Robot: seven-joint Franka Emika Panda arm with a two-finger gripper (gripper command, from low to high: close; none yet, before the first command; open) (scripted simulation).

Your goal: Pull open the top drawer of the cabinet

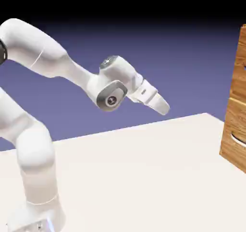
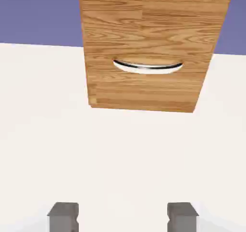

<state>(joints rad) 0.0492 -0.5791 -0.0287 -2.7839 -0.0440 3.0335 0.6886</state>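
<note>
Exterior view: fixed beside the robot, looking across the pale surface [image 1: 144, 163] toward the cabinet [image 1: 236, 106] at the right edge. Hand view: high over the surface, squarely facing that cabinet's [image 2: 149, 43] front (both views share it).

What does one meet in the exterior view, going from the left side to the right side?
The robot's base and upright arm → the grey wrist joint → the open, empty gripper → a bare stretch of table → the cabinet at the right edge.

Cabinet [image 1: 235, 101] on table [image 1: 144, 178], well apart from pincer [image 1: 163, 106] (exterior view's right).
</note>
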